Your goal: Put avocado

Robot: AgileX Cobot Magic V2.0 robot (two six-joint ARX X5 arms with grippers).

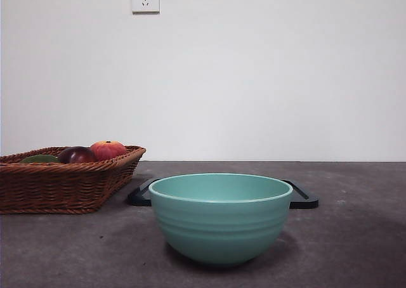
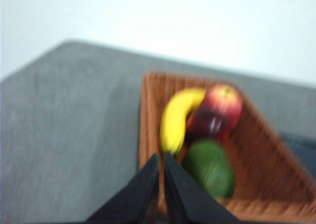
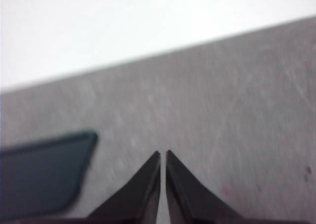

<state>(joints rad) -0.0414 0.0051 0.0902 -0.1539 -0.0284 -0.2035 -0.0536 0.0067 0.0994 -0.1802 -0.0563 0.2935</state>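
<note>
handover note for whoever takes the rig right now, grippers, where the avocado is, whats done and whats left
Left gripper: jaws shut, empty, just short of the wicker basket.
Right gripper: jaws shut, empty, over bare table beside the dark tray.
Avocado: lying in the basket next to the banana, the dark purple-red fruit and the red-orange fruit.
Teal bowl: in front of the tray; its inside is not visible.
Done: nothing, avocado untouched.
Left: grasp the avocado and place it, probably in the bowl.
</note>
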